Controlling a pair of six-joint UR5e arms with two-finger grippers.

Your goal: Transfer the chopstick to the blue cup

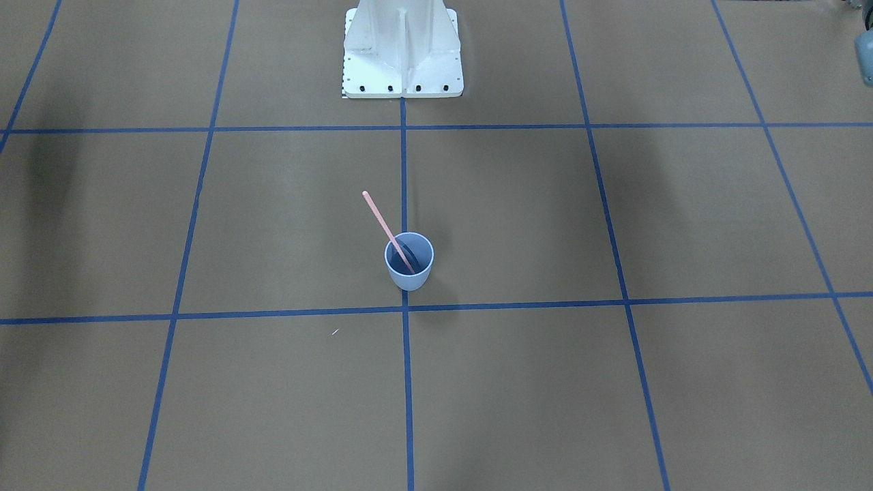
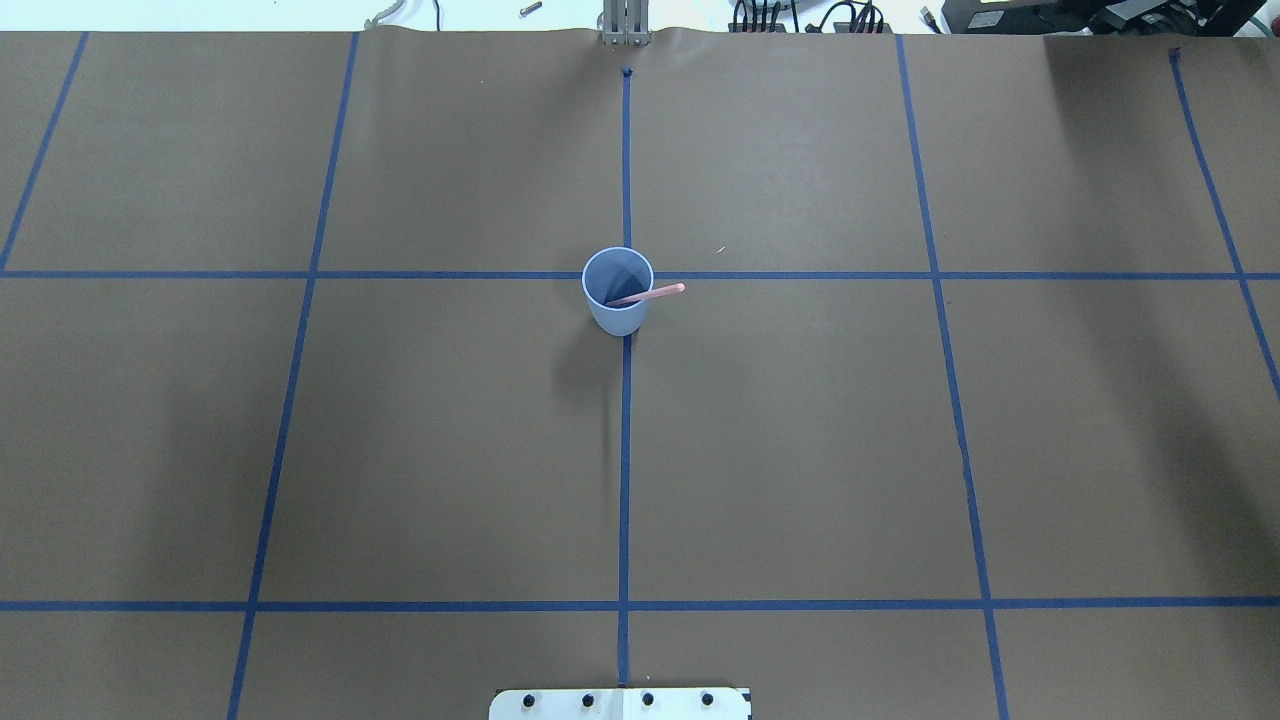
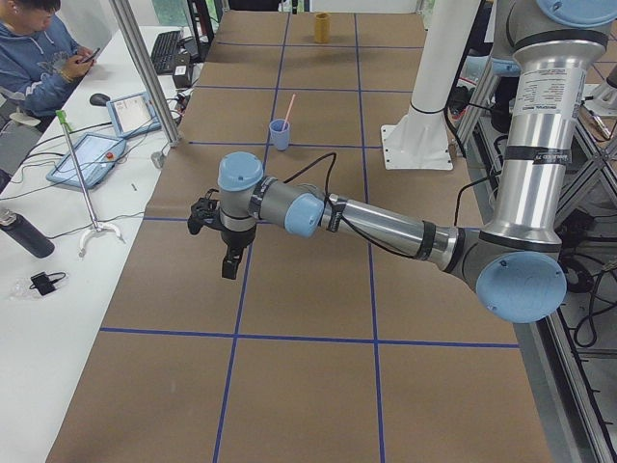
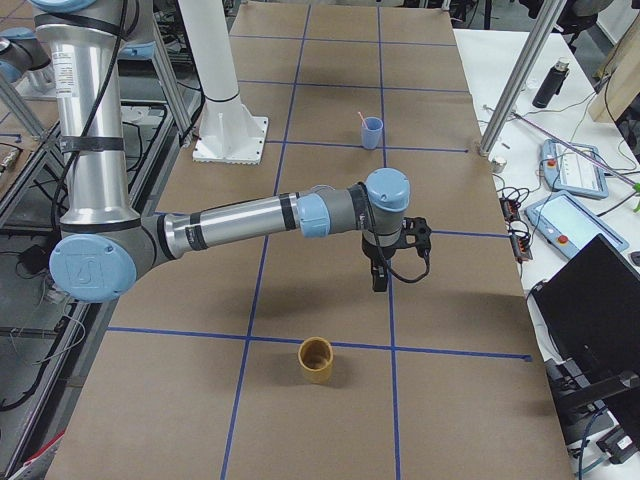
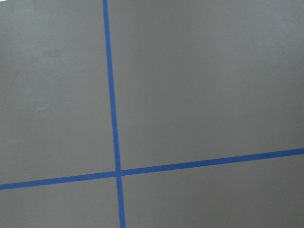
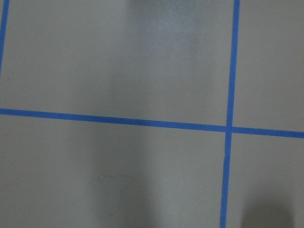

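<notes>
Blue cup (image 1: 409, 264) stands upright on the brown paper table cover (image 1: 614, 382), on a blue tape line (image 1: 407, 382) just beside a grid crossing. The chopstick (image 1: 380, 218) is in the cup: its lower end is inside, the shaft leans on the rim, and the upper length sticks out tilted.

Left gripper (image 3: 229, 262) hangs fingers-down over the paper, with the cup well apart from its jaws. Right gripper (image 4: 379, 278) hangs likewise, the cup well apart on its far side. The cup lies between the two grippers. Each gripper shows in a side view only, so I cannot tell whether its jaws are spread or pressed together.

A mustard-yellow cup (image 4: 316, 360) stands near the right gripper, on the side away from the blue cup. Both wrist cameras look on paper and crossing tape.
</notes>
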